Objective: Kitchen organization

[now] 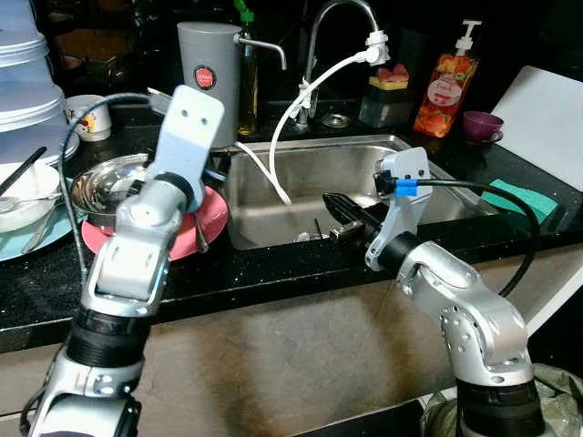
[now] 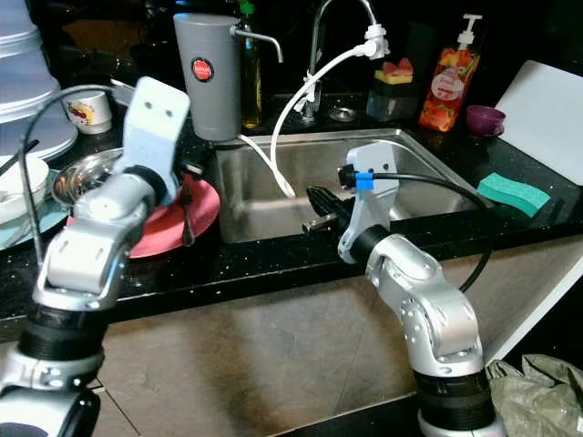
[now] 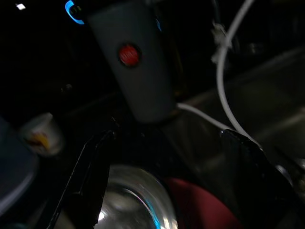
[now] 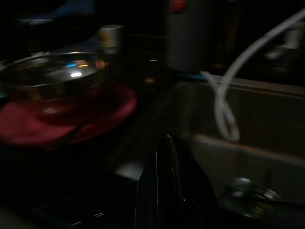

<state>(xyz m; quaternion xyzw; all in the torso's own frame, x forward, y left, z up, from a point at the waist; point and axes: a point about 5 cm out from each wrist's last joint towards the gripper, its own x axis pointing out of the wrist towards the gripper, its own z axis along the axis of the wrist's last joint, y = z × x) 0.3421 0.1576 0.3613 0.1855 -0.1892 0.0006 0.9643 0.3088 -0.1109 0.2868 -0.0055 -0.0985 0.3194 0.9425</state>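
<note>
A pink plate point(image 1: 208, 224) lies on the black counter left of the steel sink point(image 1: 301, 177), with a steel bowl point(image 1: 102, 186) on its far left part and a dark fork point(image 2: 185, 215) on its right part. My left arm reaches over them; in the left wrist view my left gripper point(image 3: 166, 138) is open, its fingers point(image 3: 90, 162) spread wide above the bowl point(image 3: 128, 200) and plate point(image 3: 200, 205). My right gripper point(image 1: 333, 206) is shut and points left over the sink's front edge, with nothing seen between its fingertips point(image 4: 164, 157).
A grey dispenser point(image 1: 208, 68), faucet point(image 1: 339, 18) and white hose point(image 1: 291, 118) stand behind the sink. A mug point(image 1: 88, 116), white bowl point(image 1: 27, 196) and stacked containers point(image 1: 23, 82) sit far left. Soap bottle point(image 1: 446, 86), purple cup point(image 1: 480, 125), green sponge point(image 1: 521, 200) and white board point(image 1: 545, 118) are right.
</note>
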